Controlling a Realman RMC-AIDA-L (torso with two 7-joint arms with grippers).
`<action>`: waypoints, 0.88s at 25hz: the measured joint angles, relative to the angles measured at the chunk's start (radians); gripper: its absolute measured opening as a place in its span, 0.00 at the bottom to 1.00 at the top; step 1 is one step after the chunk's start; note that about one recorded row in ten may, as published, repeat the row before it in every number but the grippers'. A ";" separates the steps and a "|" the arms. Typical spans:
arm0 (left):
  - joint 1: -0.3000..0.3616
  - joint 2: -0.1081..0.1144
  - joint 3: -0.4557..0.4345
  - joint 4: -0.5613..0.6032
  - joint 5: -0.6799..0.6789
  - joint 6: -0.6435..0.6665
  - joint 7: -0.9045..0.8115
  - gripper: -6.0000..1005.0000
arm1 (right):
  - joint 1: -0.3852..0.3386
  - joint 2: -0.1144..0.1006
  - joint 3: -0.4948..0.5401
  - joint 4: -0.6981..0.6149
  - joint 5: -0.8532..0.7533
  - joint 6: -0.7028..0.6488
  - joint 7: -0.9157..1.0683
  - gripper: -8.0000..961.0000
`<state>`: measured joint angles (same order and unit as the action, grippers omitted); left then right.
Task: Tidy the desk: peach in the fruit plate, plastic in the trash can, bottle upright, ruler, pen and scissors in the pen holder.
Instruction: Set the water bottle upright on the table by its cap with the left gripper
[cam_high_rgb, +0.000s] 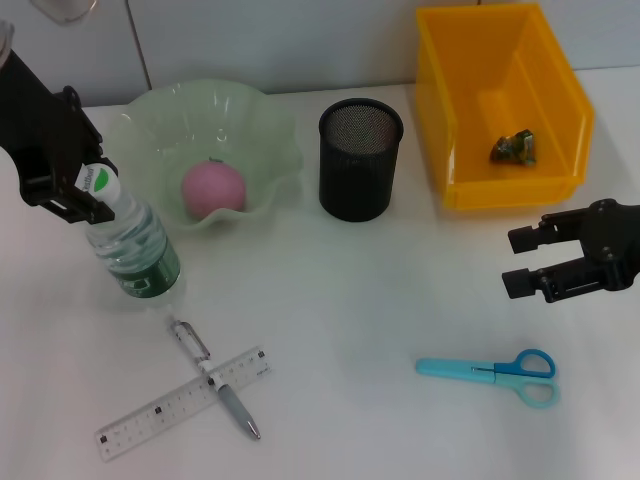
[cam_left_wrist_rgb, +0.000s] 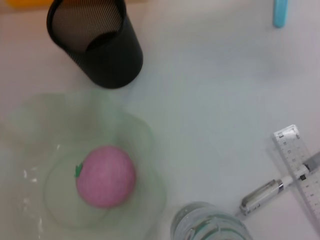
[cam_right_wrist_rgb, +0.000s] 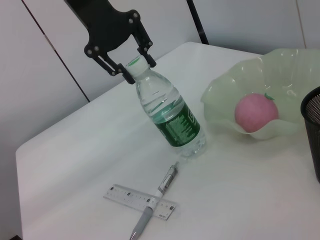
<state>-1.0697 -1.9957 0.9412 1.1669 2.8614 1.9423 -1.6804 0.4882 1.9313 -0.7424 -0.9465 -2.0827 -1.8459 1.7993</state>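
My left gripper (cam_high_rgb: 88, 180) is clamped on the cap of the bottle (cam_high_rgb: 135, 245) — it leans tilted, base on the table (cam_high_rgb: 350, 300), beside the fruit plate (cam_high_rgb: 265, 130) holding the peach (cam_high_rgb: 213, 188). My right gripper (cam_high_rgb: 522, 262) hangs spread and empty above the scissors (cam_high_rgb: 490, 372) — pen (cam_high_rgb: 215, 378) lies across ruler (cam_high_rgb: 180, 402).

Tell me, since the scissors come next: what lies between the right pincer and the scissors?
Nothing: in the head view only bare white table separates the open right pincer from the scissors lying nearer the robot.
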 joint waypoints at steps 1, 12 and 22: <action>-0.005 0.001 -0.006 -0.007 0.008 -0.001 0.001 0.45 | 0.000 0.000 0.000 0.000 0.000 0.000 0.000 0.84; -0.057 0.011 0.014 -0.061 0.031 -0.035 -0.009 0.46 | -0.002 0.002 -0.007 0.006 -0.001 -0.005 -0.005 0.84; -0.060 0.015 0.079 -0.082 0.032 -0.069 -0.044 0.46 | -0.008 0.002 0.000 0.006 -0.005 -0.009 -0.006 0.84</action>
<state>-1.1292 -1.9805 1.0206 1.0850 2.8931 1.8731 -1.7247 0.4803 1.9329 -0.7424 -0.9401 -2.0876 -1.8548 1.7931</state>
